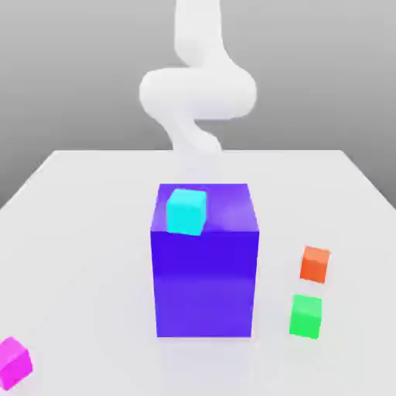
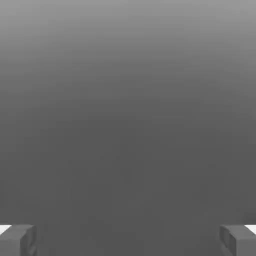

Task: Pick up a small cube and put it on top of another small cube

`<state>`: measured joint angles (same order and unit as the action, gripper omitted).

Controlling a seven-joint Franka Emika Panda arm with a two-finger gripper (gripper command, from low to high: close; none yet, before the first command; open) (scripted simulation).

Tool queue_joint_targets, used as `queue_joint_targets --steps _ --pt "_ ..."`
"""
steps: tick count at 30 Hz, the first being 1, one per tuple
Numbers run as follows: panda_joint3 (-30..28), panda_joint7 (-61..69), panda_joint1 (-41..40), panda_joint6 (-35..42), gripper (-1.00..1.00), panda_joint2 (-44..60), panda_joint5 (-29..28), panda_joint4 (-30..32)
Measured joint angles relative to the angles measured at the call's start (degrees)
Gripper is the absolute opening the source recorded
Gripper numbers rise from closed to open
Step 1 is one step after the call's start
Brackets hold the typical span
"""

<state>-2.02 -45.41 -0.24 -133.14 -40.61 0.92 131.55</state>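
Exterior view: magenta cube (image 1: pixel 14 362) at lower left corner; green cube (image 1: pixel 306 315) and orange-red cube (image 1: pixel 315 264) at right; central blue-purple block (image 1: pixel 205 282) bearing cyan cube (image 1: pixel 186 211); white arm (image 1: pixel 197 89) behind. Hand view: gripper (image 2: pixel 128 240) fingertips (image 2: pixel 17 240) spread wide, released.

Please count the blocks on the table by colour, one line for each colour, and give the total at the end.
Magenta-pink small cube: 1
Orange-red small cube: 1
Green small cube: 1
Cyan small cube, on top of the big block: 1
Blue-purple big block: 1
Total: 5
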Motion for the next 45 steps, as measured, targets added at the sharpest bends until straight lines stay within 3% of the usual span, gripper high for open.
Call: queue_joint_targets --steps 18,30,34,35,41,45 --pt "-13.12 5.42 -4.70 -9.74 0.00 37.74 9.86 -1.65" --pt "-16.41 7.30 -12.46 -16.58 0.00 62.19 13.92 -2.65" --pt "-13.44 9.81 -15.51 -22.01 0.00 70.51 17.46 -4.39" --pt "-12.64 10.36 -16.17 -23.16 -1.00 72.08 18.22 -4.77" --pt "-12.22 10.62 -16.52 -23.71 -1.00 72.85 18.60 -4.97" --pt "-14.94 8.38 -14.47 -19.51 -1.00 67.14 15.49 -3.51"
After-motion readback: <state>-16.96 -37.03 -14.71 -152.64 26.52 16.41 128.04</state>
